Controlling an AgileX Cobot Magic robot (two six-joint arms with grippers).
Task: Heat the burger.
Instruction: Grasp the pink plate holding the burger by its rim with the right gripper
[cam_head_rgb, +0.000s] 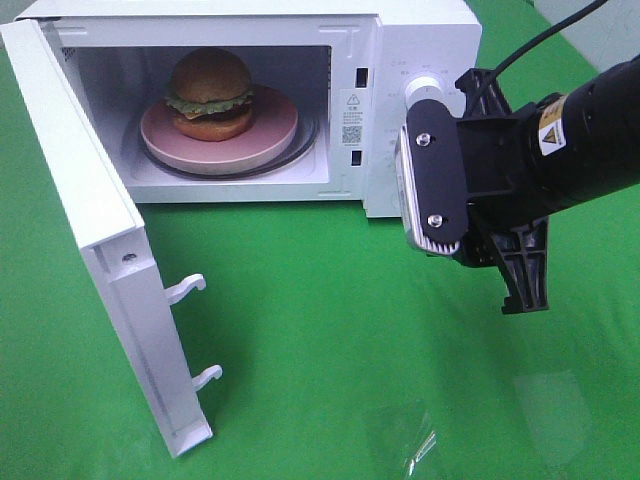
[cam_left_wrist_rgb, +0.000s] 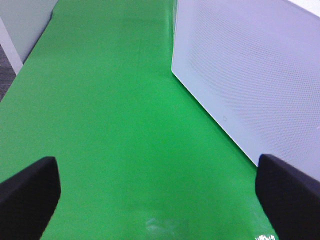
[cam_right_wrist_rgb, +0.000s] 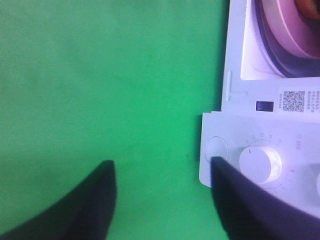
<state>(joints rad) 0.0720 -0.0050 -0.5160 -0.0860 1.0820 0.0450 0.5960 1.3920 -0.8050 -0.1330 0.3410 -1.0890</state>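
One green bench (cam_head_rgb: 330, 340) carries everything. On it stands a white microwave (cam_head_rgb: 425, 30), its door (cam_head_rgb: 90, 230) swung wide open. The left gripper (cam_left_wrist_rgb: 156, 162) hangs beside the door's outer face with its jaws spread wide and nothing between them. The right gripper (cam_right_wrist_rgb: 161, 165) hovers before the control panel, jaws apart and clasping nothing.

Inside the cavity sits a pink plate (cam_head_rgb: 275, 140), and the burger (cam_head_rgb: 210, 85) rests upright at its middle. I judge the burger light and soft: the bun would dent under a pinch, and the stacked layers could slide apart. The stiff plate rim looks the better place to take hold, though smooth and perhaps slippery. Smallest is the white dial (cam_right_wrist_rgb: 260, 162), just beside one finger of the right gripper.
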